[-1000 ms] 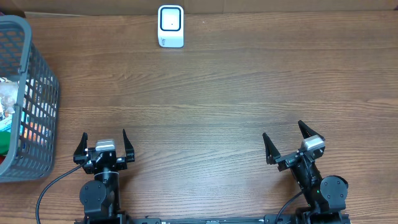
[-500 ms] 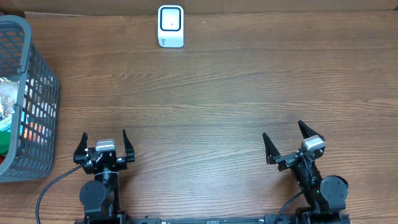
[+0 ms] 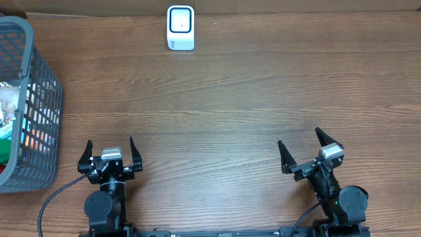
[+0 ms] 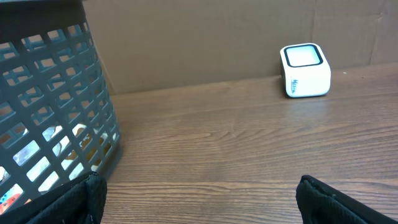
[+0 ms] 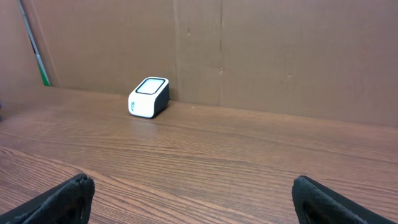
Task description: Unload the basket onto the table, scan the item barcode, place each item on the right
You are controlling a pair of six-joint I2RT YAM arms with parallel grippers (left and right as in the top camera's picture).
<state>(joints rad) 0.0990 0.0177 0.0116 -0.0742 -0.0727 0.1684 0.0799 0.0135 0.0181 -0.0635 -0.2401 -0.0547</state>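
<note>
With the left gripper (image 3: 110, 146) and right gripper (image 3: 299, 138) both wide open and empty at the near edge, no pick has begun; next, the left arm should reach into the basket (image 3: 39, 131) at the left, whose items (image 3: 6, 105) are perhaps packets, then show one to the far scanner (image 3: 180, 27).

Both arms are matt black. The left gripper (image 3: 110, 142) and right gripper (image 3: 298, 137) each carry two black fingers (image 3: 131, 150) tapering to points, with a small silver-grey block (image 3: 112, 153) at their root. Behind sit round black joint housings (image 3: 352, 201). A black cable (image 3: 49, 197) loops from the left arm's base on the near left side — a thinner one (image 3: 304, 216) curves by the right arm's.
</note>
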